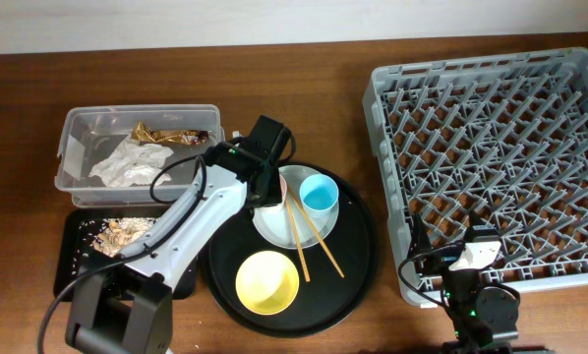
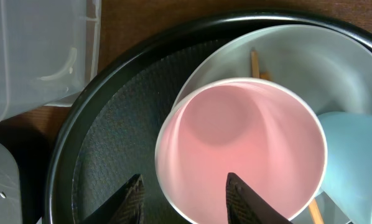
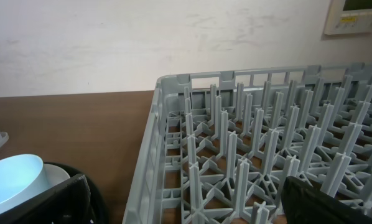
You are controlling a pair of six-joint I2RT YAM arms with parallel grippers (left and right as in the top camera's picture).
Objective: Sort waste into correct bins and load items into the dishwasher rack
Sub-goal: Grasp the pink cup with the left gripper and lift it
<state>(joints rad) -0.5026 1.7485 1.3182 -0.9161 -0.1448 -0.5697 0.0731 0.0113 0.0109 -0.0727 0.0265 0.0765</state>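
In the left wrist view a pink cup [image 2: 236,137] stands on the pale plate [image 2: 335,68] beside the light blue cup [image 2: 360,155]. My left gripper [image 2: 183,180] is open, with one finger inside the pink cup and one outside its rim. From overhead the left gripper [image 1: 266,187] hides the pink cup. Two chopsticks [image 1: 314,236] lie across the plate [image 1: 274,224], near the yellow bowl [image 1: 267,281]. My right gripper [image 3: 186,199] is open and empty over the front left corner of the grey rack [image 1: 491,147].
The dishes sit on a round black tray [image 1: 358,256]. The clear box [image 1: 78,123] holds a white tissue [image 1: 129,162] and a gold wrapper [image 1: 171,134]. The small black tray [image 1: 68,246] holds food scraps [image 1: 122,231].
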